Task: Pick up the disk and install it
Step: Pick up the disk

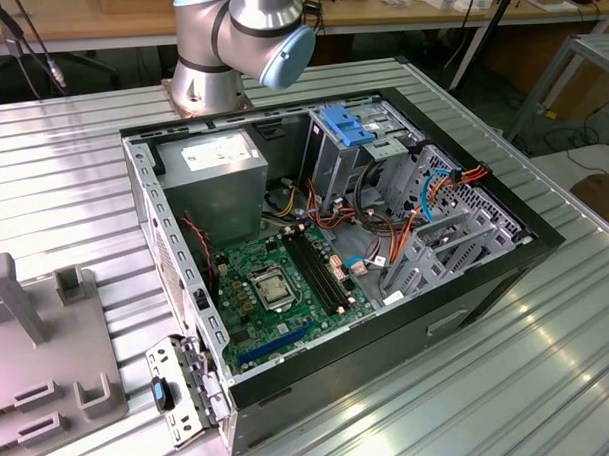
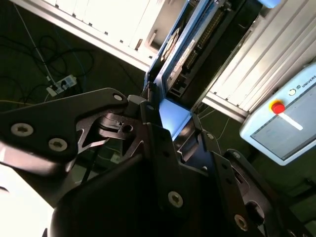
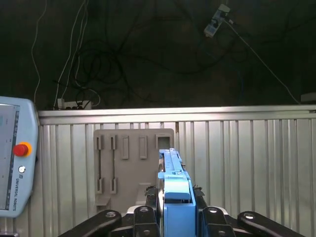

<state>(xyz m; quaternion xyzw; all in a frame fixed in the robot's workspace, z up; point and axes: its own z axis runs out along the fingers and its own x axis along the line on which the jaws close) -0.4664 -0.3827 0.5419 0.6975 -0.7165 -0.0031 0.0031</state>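
Observation:
In both wrist views my gripper (image 3: 175, 197) (image 2: 173, 121) is shut on the disk (image 3: 174, 173) (image 2: 190, 47). It is a flat dark drive in bright blue rails, held edge-on between the black fingers (image 3: 149, 197). In the first wrist view the disk sticks out above a ribbed metal table (image 3: 247, 163), over a grey holder plate (image 3: 131, 168). The exterior view has the open computer case (image 1: 335, 237) lying on its side, with its metal drive cage (image 1: 434, 223) on the exterior view's right. My arm's base (image 1: 213, 51) stands behind the case.
Inside the case are a grey power supply box (image 1: 218, 176), a green motherboard (image 1: 276, 284), orange cables (image 1: 433, 188) and a light-blue latch plate (image 1: 346, 124). A grey fixture (image 1: 39, 347) sits at the exterior view's left. A teach pendant (image 3: 15, 163) hangs at the table's edge.

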